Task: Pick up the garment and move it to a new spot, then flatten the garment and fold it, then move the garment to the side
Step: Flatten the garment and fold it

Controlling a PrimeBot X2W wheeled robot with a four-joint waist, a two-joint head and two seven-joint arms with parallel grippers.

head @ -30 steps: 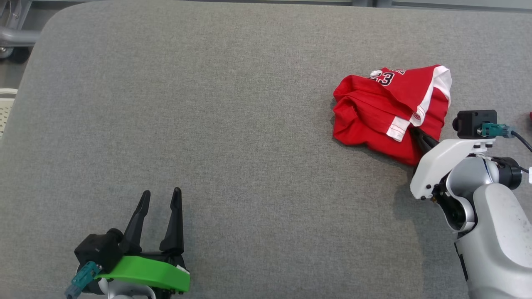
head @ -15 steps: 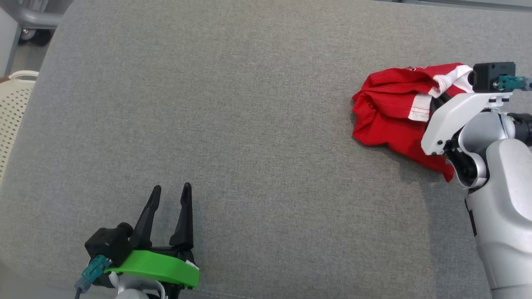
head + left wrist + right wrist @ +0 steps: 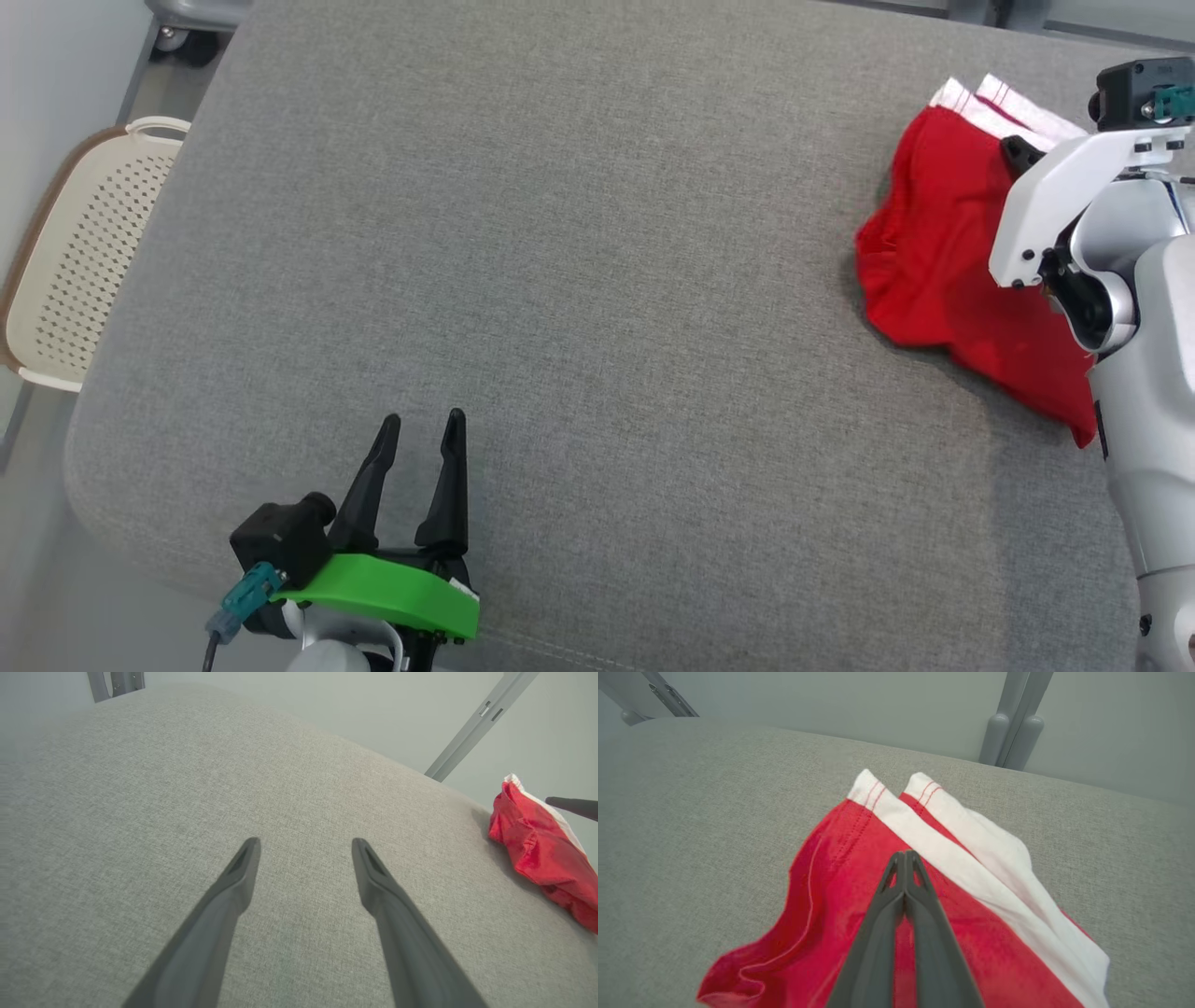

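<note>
The garment (image 3: 934,243) is a red shirt with white banded edges, lying at the far right of the grey padded surface (image 3: 597,280). My right gripper (image 3: 1016,149) is shut on the garment, its fingers pressed together over the red cloth beside the white bands. In the right wrist view, the right gripper (image 3: 905,855) lies along the garment (image 3: 840,896), which spreads out under and beyond it. My left gripper (image 3: 423,420) stands open with nothing in it near the front left edge. The left wrist view shows this open gripper (image 3: 304,842) and the garment (image 3: 532,849) at the right.
A cream perforated basket (image 3: 84,252) sits on the floor beyond the surface's left edge. A grey frame with a castor (image 3: 187,28) is at the back left. Grey posts (image 3: 1013,728) stand behind the surface's far edge.
The head view has swung, so the whole picture has shifted. The garment has gone from a crumpled heap showing the number 23 to a longer spread shape, white bands leading, with the shut right gripper.
</note>
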